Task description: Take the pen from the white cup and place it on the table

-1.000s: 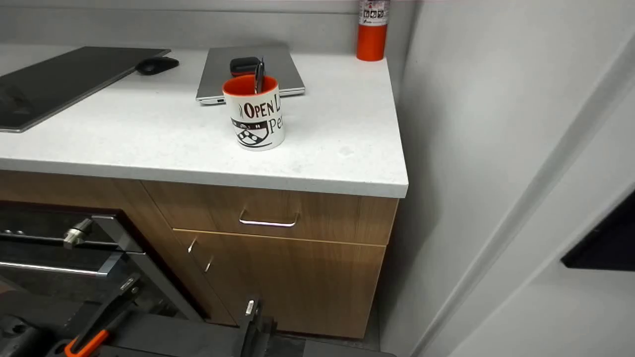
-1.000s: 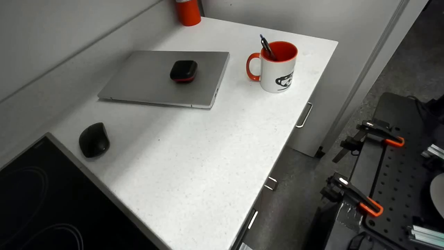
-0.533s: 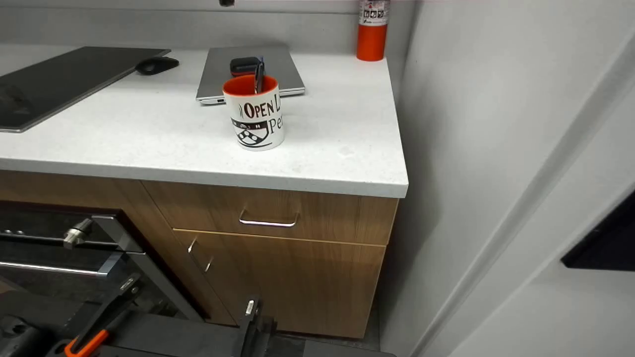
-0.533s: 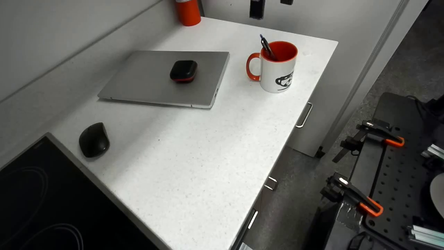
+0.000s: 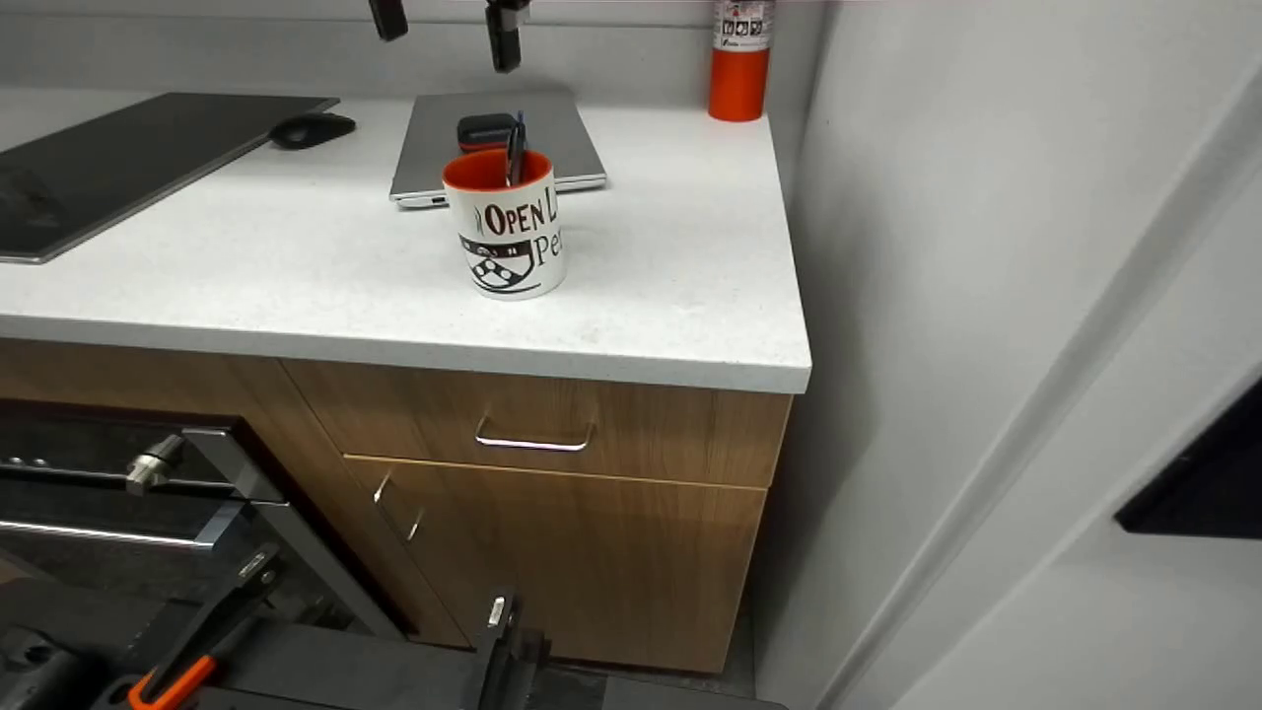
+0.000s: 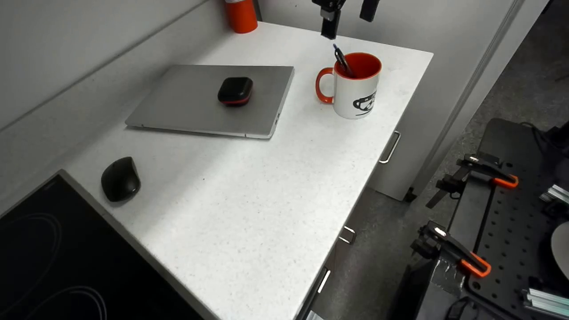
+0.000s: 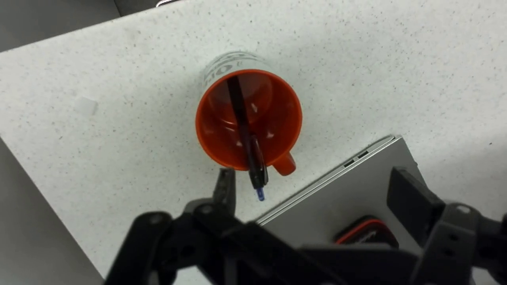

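Note:
The white cup [image 5: 508,237] with black lettering and a red rim stands upright on the white table [image 5: 651,286]; it also shows in an exterior view [image 6: 351,100] and the wrist view [image 7: 285,122]. The dark pen [image 6: 342,61] leans inside it, its blue tip above the rim by the handle; it shows in the wrist view [image 7: 247,142] too. My gripper [image 6: 348,27] is open and empty, above the cup and touching neither. In the wrist view my gripper [image 7: 313,182] has its left finger close left of the pen tip and its right finger far right, over the laptop.
A grey laptop [image 6: 191,98] with a black case [image 6: 235,91] on it lies beside the cup. A black mouse [image 6: 120,180] lies near the cooktop [image 6: 44,258]. A red canister [image 5: 737,84] stands at the back corner. A wall [image 5: 937,247] borders the table's end.
My gripper was out of the exterior views a second ago; its fingertips then appeared at the top edge, and it has come lower toward the cup. The cup and pen have not moved.

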Action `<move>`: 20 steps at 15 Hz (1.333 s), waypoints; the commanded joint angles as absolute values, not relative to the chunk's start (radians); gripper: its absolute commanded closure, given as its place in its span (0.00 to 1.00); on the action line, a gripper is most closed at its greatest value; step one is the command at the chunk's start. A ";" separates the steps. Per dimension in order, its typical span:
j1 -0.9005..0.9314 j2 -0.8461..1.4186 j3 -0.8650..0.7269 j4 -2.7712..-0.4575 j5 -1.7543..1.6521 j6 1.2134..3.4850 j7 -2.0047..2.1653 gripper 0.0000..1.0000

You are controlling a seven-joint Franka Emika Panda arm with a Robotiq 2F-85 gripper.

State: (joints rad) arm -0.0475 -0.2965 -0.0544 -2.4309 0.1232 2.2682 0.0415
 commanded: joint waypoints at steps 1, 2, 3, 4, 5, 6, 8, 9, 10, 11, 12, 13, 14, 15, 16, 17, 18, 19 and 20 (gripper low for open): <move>-0.047 -0.297 -0.055 -2.429 0.123 2.266 0.042 0.00; -0.052 -0.286 -0.050 -2.430 0.117 2.295 0.066 0.00; -0.057 -0.272 -0.048 -2.428 0.105 2.308 0.073 0.00; -0.059 -0.260 -0.050 -2.426 0.104 2.320 0.074 0.00; -0.063 -0.247 -0.050 -2.427 0.098 2.338 0.080 0.00; -0.065 -0.235 -0.051 -2.428 0.096 2.356 0.084 0.00; -0.070 -0.204 -0.052 -2.431 0.094 2.405 0.097 0.00; -0.076 -0.188 -0.048 -2.433 0.081 2.434 0.117 0.00; -0.081 -0.175 -0.047 -2.436 0.068 2.453 0.133 0.00; -0.082 -0.162 -0.048 -2.436 0.059 2.463 0.145 0.00; -0.084 -0.151 -0.049 -2.436 0.051 2.466 0.157 0.00; -0.084 -0.143 -0.049 -2.437 0.043 2.468 0.167 0.00; -0.083 -0.137 -0.049 -2.437 0.038 2.465 0.177 0.00; -0.081 -0.132 -0.049 -2.437 0.036 2.465 0.180 0.00; -0.079 -0.129 -0.050 -2.439 0.037 2.468 0.182 0.00; -0.077 -0.127 -0.050 -2.439 0.043 2.471 0.179 0.00; -0.076 -0.124 -0.051 -2.440 0.046 2.478 0.172 0.08; -0.075 -0.122 -0.053 -2.440 0.053 2.481 0.164 0.28; -0.074 -0.122 -0.054 -2.442 0.057 2.487 0.161 0.32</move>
State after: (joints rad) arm -0.0724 -0.1298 -0.0565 -2.4364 0.0698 2.4415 0.1423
